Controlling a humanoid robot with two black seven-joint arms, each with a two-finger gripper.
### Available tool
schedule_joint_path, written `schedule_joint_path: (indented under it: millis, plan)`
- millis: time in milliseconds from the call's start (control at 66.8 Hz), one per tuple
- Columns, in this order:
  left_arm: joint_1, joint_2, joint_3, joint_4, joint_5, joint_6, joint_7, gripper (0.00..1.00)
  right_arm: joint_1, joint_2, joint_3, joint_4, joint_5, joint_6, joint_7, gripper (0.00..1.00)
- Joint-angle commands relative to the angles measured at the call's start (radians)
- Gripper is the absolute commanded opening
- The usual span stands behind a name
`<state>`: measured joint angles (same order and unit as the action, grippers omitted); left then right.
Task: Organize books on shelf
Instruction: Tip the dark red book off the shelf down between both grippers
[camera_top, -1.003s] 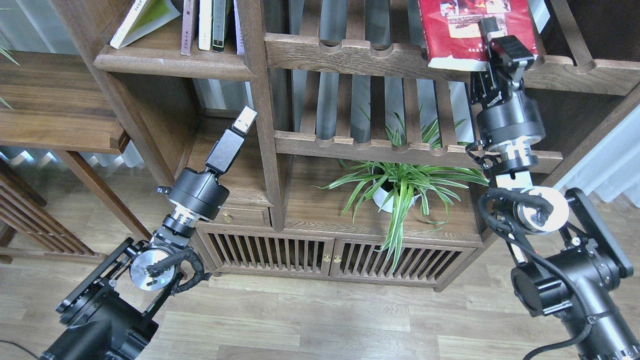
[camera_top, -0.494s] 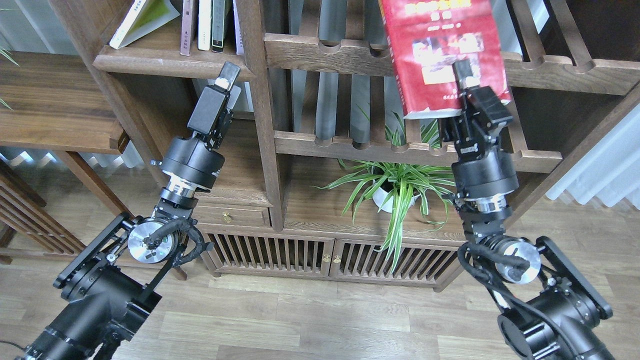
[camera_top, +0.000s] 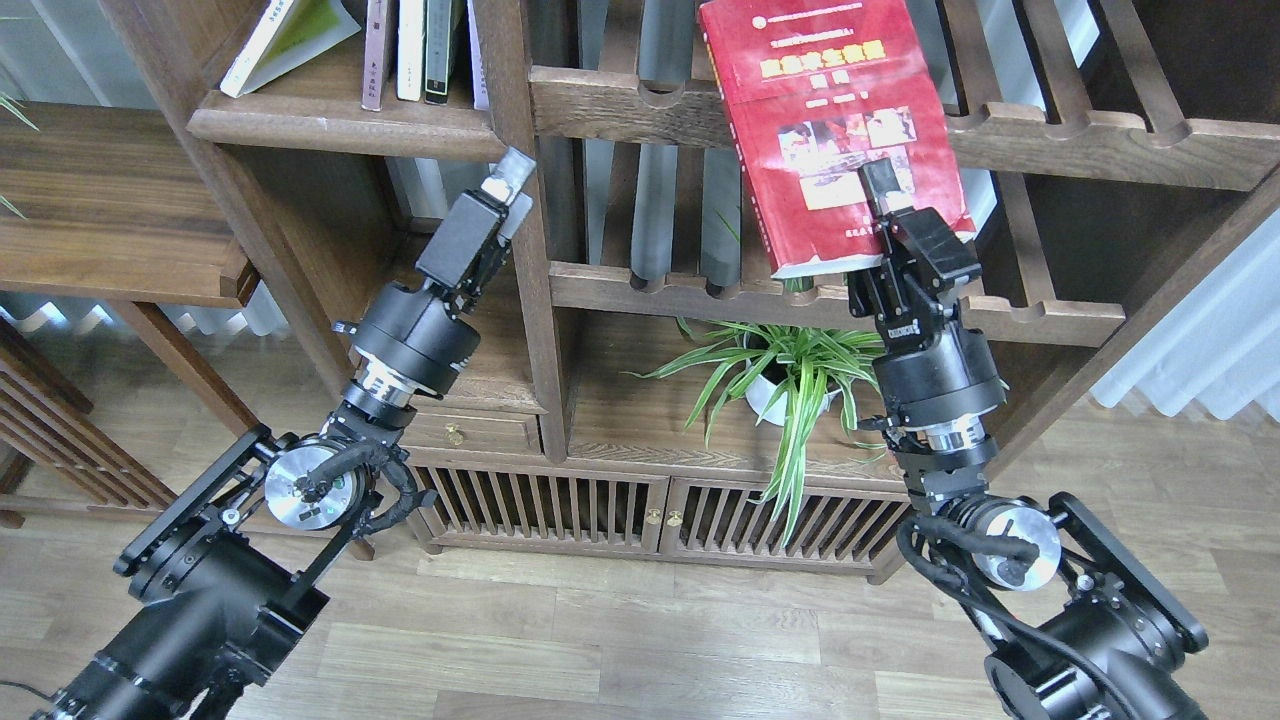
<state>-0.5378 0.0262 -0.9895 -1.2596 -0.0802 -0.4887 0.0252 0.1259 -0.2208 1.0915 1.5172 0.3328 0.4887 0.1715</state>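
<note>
The right gripper (camera_top: 880, 215) is clamping the thick red book's (camera_top: 825, 130) lower edge, holding it before the slatted racks (camera_top: 700, 285). The left gripper (camera_top: 508, 178) is hovering under the shelf's (camera_top: 330, 125) front lip; its fingers are empty, but I cannot tell whether they are open or closed.

Right gripper (camera_top: 880, 215) pinches bottom edge of thick red book (camera_top: 830, 130), book held up, tilted, in front of slatted racks (camera_top: 700, 110). Left gripper (camera_top: 508, 180) empty, just under shelf (camera_top: 340, 125). Yellow-green book (camera_top: 285, 40) leans on shelf beside upright books (camera_top: 415, 50). Green plant (camera_top: 790, 375) below.
</note>
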Motion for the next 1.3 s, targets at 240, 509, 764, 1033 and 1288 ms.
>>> schedule_joint_path:
  millis: [240, 509, 764, 1033, 1288]
  plan:
    - [-0.005, 0.0, 0.091, -0.006, -0.009, 0.0, 0.004, 0.92, 0.003, 0.046, -0.07, 0.0, -0.04, 0.0, 0.0, 0.04]
    - [-0.005, 0.0, 0.127, -0.008, -0.009, 0.0, 0.004, 0.92, 0.023, 0.106, -0.101, -0.003, -0.083, 0.0, -0.001, 0.05]
    - [-0.005, 0.0, 0.127, -0.014, -0.009, 0.0, 0.005, 0.92, 0.014, 0.112, -0.133, -0.014, -0.107, 0.0, 0.0, 0.05]
    - [-0.01, -0.003, 0.129, -0.015, -0.009, 0.0, 0.005, 0.91, -0.002, 0.123, -0.14, -0.028, -0.144, 0.0, -0.001, 0.05]
    - [-0.008, 0.005, 0.126, -0.015, -0.007, 0.0, 0.005, 0.84, -0.014, 0.121, -0.14, -0.035, -0.164, 0.0, -0.001, 0.05]
